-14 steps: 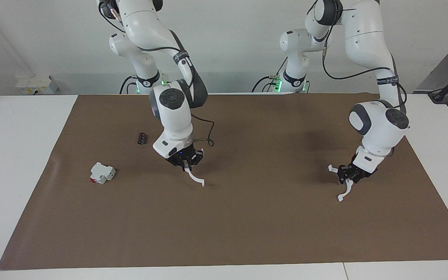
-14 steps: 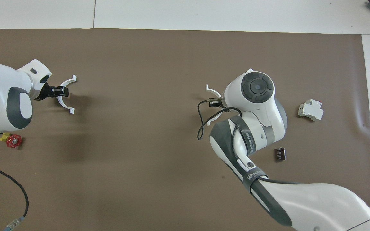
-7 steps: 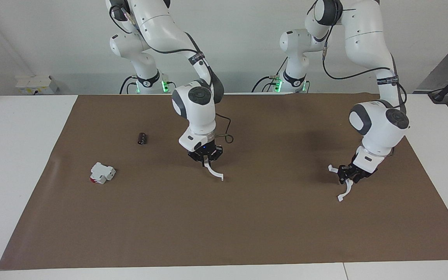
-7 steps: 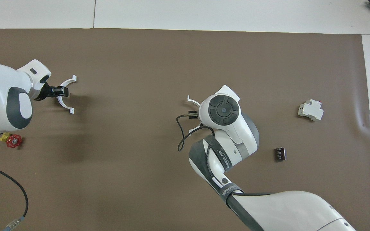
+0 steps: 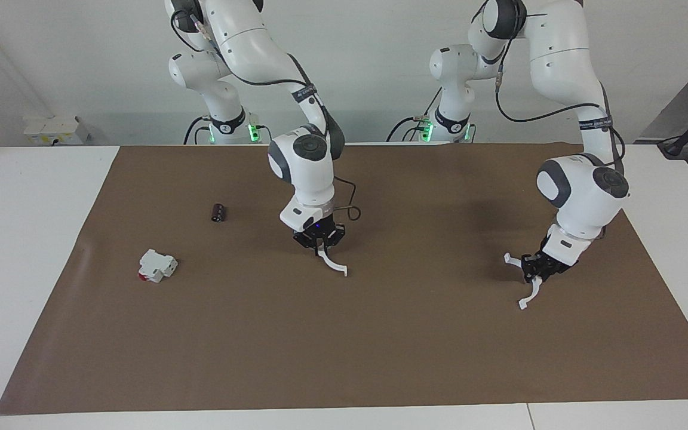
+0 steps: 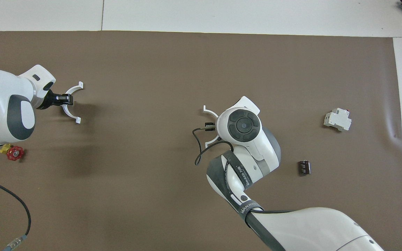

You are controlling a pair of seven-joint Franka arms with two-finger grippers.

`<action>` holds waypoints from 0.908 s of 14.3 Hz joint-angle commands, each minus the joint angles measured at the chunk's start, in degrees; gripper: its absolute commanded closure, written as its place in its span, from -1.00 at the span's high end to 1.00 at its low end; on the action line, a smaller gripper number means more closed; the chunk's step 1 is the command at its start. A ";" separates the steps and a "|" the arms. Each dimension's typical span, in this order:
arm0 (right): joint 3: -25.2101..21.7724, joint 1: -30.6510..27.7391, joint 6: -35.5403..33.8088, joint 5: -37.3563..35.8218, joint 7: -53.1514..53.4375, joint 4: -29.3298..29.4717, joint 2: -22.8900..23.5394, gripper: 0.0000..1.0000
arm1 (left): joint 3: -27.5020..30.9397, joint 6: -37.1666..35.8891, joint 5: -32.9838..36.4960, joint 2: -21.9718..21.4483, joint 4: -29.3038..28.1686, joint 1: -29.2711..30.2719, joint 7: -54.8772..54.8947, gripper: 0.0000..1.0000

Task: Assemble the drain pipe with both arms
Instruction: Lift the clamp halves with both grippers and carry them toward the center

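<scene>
**Fingers clamped on one half, closing on the other, arcs well apart and roughly facing**

Fingers of my right gripper (image 5: 321, 242) are pinched together on one white half-ring (image 5: 332, 263), which hangs below them over the middle of the brown mat (image 5: 380, 358). From above that arc (image 6: 210, 112) is partly covered by the right wrist, though both tabbed ends poke out. My left gripper (image 5: 536, 270) is at the left arm's end of the table, fingers closing on the second half-ring (image 5: 530, 291) at mid-arc, tabs out to either side.

What I'm steering by: in the overhead view the left arm's arc (image 6: 69, 106) opens toward the table's middle, and the right arm's arc opens toward the left arm's end, so the open sides roughly face each other along the table's length. They are well apart. The right-held piece is nearer the centre, so I judge the closing travel falls mostly to the left arm, with the tabs needing to line up.

Writing: a band on the right arm's forearm (image 6: 246, 209) carries white lettering; I cannot read it with confidence. A blocky white piece with red (image 5: 156, 266) and a small black cylinder (image 5: 218, 212) sit toward the right arm's end.
</scene>
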 commanded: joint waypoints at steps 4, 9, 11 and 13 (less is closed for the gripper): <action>-0.01 1.39 1.81 -1.96 3.38 -0.35 0.68 -1.00 | -0.27 0.24 -1.19 -0.35 -0.56 0.38 0.70 -0.58; -0.01 1.83 2.86 -3.90 3.56 -0.52 1.03 -1.00 | -0.18 -3.00 -1.10 -3.76 -1.00 -0.33 0.61 -1.00; -0.01 1.83 2.86 -3.90 3.82 -0.52 1.12 -1.00 | -0.18 -6.52 -1.01 -7.18 -1.61 -1.81 -0.27 -1.00; -0.01 1.83 2.95 -3.90 4.96 -0.52 1.21 -1.00 | -0.09 -9.25 -0.40 -10.00 -2.41 -3.05 -2.11 -1.00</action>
